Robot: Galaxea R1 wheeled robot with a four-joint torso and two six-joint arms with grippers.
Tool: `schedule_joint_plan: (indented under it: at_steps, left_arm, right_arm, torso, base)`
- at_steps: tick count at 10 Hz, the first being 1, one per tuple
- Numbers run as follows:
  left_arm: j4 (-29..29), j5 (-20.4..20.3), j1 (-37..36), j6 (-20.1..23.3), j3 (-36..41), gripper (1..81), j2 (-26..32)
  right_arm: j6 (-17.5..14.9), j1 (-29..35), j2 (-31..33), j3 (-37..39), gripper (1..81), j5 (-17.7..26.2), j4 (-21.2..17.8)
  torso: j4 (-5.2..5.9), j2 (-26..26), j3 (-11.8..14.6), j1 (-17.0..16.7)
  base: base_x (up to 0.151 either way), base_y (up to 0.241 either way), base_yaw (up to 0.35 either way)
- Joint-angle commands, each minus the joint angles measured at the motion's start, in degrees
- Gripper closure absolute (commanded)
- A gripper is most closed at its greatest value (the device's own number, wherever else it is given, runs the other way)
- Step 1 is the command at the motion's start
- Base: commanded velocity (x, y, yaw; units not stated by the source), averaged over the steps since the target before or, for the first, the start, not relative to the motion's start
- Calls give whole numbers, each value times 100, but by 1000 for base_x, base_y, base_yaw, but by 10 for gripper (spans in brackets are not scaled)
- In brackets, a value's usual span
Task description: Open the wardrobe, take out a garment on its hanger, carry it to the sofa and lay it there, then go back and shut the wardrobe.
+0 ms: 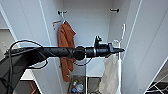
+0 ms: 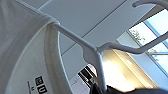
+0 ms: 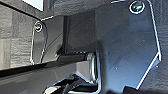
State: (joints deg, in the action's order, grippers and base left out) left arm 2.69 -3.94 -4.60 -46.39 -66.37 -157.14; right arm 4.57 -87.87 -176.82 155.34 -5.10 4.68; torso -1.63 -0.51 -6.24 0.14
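The wardrobe (image 1: 87, 22) stands open across the head view, its two white doors swung out to the left and right edges of the frame. Two garments are in view. One is the white garment (image 1: 111, 75), at the lower right of centre, draped from the slim white hanger (image 1: 119, 41) whose hook rises toward the upper right. The other is an orange garment (image 1: 66, 50) left of centre, hanging from an orange-tipped hanger (image 1: 57, 23) on a dark hook (image 1: 61, 11) in the upper left. A second dark hook (image 1: 114, 10) sits in the upper right and carries nothing. At the bottom centre, on the wardrobe floor, a box of mixed small items (image 1: 77, 86) can be seen, too blurred to count.

One arm reaches in from the left of the frame, and the left gripper (image 1: 119, 50) meets the white hanger just above the shirt's shoulder. In the left wrist view the hanger (image 2: 92, 53) crosses the middle of the frame with the shirt's collar and label (image 2: 27, 65) at the left, and the dark fingertips (image 2: 96, 88) at the bottom edge appear clamped on the hanger's stem. The right gripper's jaws cannot be made out in the right wrist view; a grey carpeted floor (image 3: 15, 37) lies at the left.
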Motion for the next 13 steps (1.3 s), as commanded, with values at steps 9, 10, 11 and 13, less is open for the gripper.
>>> schedule_joint_plan:
  at_steps: [9,10,11,13]
  left_arm:
    - [-463,-336,-564,103,396,811,331]
    - [-472,-336,-564,103,413,811,349]
    - [-472,-336,-538,103,414,811,367]
    - [-472,-336,-511,103,422,811,367]
  right_arm:
    - [-18,168,-110,-49,10,307,15]
    - [-18,168,-110,-49,10,307,15]
    - [-18,177,-110,-49,10,307,15]
    - [-18,177,-110,-49,10,307,15]
  torso:
    - [0,0,0,-4]
    - [0,0,0,-4]
    - [0,0,0,-4]
    - [0,0,0,-4]
  base:
    - [-132,0,0]
    - [-129,0,0]
    - [-114,0,0]
    - [-105,0,0]
